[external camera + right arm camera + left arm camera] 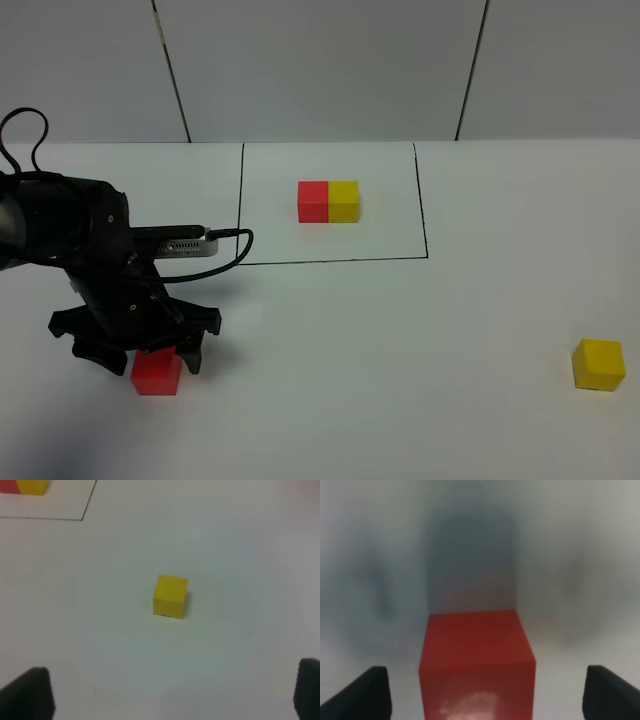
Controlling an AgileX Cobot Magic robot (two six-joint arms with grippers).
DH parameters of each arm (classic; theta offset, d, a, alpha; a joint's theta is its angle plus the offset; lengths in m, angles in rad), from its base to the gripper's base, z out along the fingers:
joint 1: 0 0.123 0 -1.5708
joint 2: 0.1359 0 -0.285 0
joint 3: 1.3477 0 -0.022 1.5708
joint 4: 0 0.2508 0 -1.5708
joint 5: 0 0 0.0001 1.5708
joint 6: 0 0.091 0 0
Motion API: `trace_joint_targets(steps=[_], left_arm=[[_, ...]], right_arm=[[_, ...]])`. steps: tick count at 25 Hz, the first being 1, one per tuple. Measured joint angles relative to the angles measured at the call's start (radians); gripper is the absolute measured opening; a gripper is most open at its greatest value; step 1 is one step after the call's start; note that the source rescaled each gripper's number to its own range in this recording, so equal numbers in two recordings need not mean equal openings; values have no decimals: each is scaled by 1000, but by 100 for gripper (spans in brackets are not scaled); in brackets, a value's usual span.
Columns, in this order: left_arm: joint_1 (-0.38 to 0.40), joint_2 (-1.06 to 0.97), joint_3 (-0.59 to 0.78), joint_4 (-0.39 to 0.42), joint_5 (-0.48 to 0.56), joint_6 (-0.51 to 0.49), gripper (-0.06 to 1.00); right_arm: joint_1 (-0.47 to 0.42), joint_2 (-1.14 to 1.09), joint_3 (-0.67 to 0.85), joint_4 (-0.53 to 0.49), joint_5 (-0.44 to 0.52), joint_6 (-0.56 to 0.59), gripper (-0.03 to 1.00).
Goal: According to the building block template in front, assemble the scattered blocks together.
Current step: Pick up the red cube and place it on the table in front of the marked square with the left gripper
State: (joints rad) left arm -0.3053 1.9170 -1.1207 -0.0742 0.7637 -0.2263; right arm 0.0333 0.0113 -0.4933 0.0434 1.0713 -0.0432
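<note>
The template (328, 201) is a red and yellow cube pair, red on the left, inside a thin black drawn rectangle at the back middle. Its corner also shows in the right wrist view (25, 486). The loose red cube (157, 372) sits at the front left. My left gripper (150, 358) is low over it and open. In the left wrist view the red cube (476, 665) lies between the fingertips (365, 695), with gaps on both sides. The loose yellow cube (598, 364) sits at the front right. My right gripper (167, 695) is open above the yellow cube (170, 596), which lies ahead of it.
The white table (400, 350) runs back to a grey panelled wall (320, 60). The left arm's black cable (225, 240) loops toward the rectangle's left line. The right arm is out of the exterior view.
</note>
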Motion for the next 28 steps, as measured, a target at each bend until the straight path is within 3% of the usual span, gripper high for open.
trace_joint_targets(steps=[7, 12, 15, 18, 23, 28], left_arm=[[0, 13, 19, -1, -6, 1, 45], [0, 25, 22, 18, -59, 3, 0], [0, 25, 22, 22, -64, 7, 1], [0, 26, -11, 29, -34, 86, 1], [-7, 26, -180, 28, 70, 348, 1], [-86, 66, -364, 31, 122, 655, 1]], right_arm=[[0, 0, 0, 0, 0, 0, 92], [0, 0, 0, 0, 0, 3, 88], [0, 0, 0, 0, 0, 3, 87], [0, 0, 0, 0, 0, 3, 85], [0, 0, 0, 0, 0, 3, 82], [0, 0, 0, 0, 0, 3, 82]])
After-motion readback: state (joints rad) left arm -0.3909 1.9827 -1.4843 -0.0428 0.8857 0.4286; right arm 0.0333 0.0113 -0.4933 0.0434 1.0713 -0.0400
